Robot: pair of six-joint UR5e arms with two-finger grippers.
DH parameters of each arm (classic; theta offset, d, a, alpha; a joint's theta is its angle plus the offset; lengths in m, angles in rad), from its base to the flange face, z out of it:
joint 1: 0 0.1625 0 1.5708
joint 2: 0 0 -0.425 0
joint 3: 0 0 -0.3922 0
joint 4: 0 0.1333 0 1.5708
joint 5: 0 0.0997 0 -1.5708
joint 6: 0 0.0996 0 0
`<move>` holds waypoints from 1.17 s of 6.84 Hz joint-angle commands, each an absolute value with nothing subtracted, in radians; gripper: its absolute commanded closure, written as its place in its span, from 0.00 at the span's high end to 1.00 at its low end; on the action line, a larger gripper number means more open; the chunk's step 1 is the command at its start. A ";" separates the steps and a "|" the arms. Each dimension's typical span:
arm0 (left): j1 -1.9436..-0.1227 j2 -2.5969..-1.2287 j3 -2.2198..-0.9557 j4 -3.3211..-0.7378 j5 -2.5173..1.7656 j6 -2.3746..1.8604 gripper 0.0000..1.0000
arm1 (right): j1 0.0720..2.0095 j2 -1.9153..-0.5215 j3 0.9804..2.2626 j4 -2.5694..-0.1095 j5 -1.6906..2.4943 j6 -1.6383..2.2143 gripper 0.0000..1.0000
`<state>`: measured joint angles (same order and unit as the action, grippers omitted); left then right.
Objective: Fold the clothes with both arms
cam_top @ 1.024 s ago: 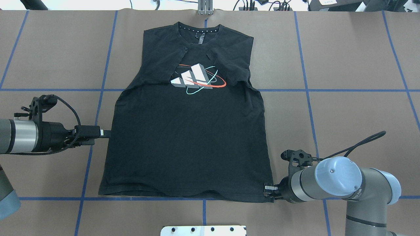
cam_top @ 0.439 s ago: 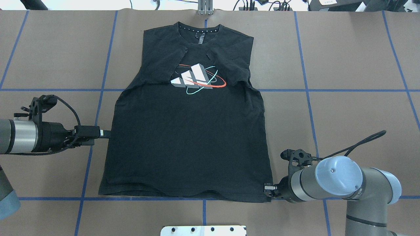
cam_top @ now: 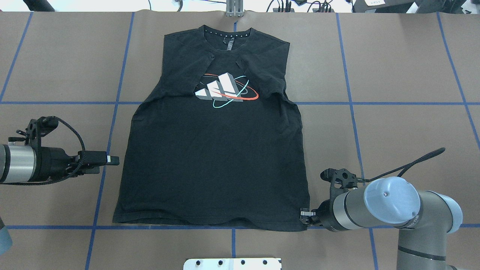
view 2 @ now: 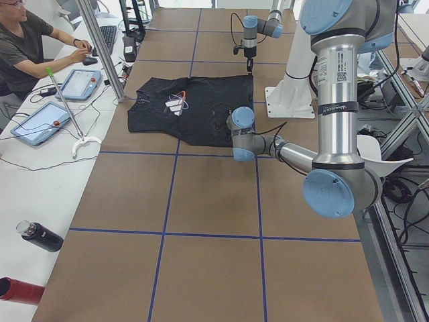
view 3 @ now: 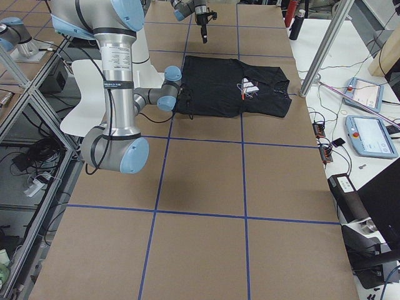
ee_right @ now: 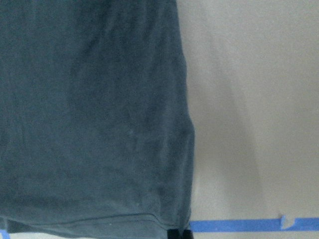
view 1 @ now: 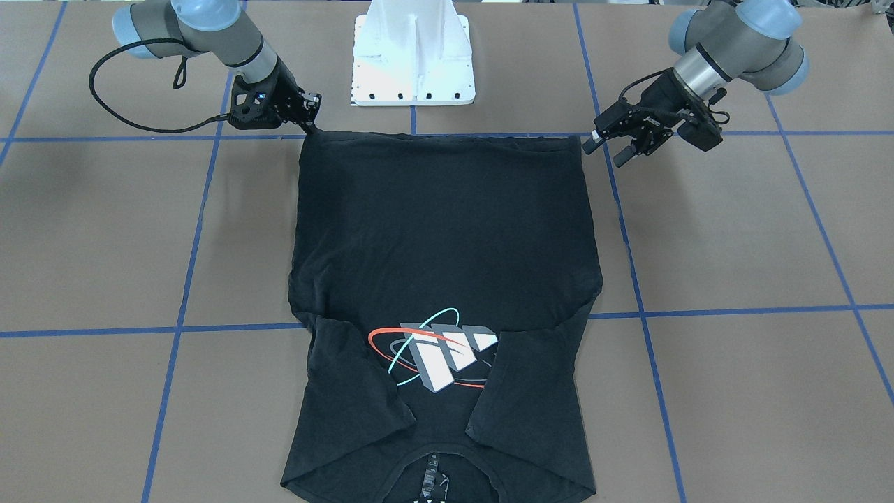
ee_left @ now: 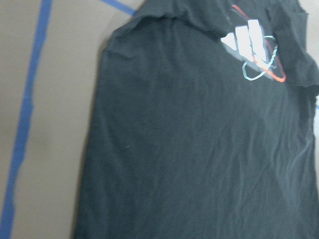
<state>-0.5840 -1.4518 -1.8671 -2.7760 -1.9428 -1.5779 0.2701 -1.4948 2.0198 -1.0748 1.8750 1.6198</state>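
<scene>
Black short-sleeved T-shirt (cam_top: 213, 157) flat, logo up, sleeves folded inward, on brown paper-covered table (cam_top: 393, 75), small black left gripper (view 1: 605, 150) spread apart, just beside its side edge, black right gripper (cam_top: 305, 218) shut on hem corner.

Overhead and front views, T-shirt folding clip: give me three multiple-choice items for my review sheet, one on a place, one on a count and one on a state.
1. Where is the right gripper?
A. above the middle of the T-shirt
B. at the hem corner on the robot's right
C. out of view

2. How many sleeves lie folded in over the chest?
A. none
B. one
C. two

3. How is the left gripper?
A. open, apart from the T-shirt
B. shut on a sleeve
C. shut on the hem corner

Key:
1 B: the overhead view shows its fingertips at that corner.
2 C: the front view shows a flap on each side of the chest print.
3 A: the front view shows its fingers spread, with bare table between them and the cloth.
</scene>
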 commanded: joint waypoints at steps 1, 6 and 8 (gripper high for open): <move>-0.481 -1.416 -1.868 -2.775 -1.857 -1.627 1.00 | 0.284 -1.496 2.032 -1.068 1.882 1.646 0.00; -0.345 -1.425 -1.867 -2.698 -1.802 -1.669 0.99 | 0.327 -1.494 2.042 -1.065 1.950 1.644 0.00; -0.331 -1.425 -1.867 -2.686 -1.802 -1.669 0.99 | 0.345 -1.494 2.042 -1.065 1.972 1.646 0.00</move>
<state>-0.3408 -1.4248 -1.8670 -2.6922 -1.8030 -1.6689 0.3332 -1.4943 2.0414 -1.0646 1.9564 1.6449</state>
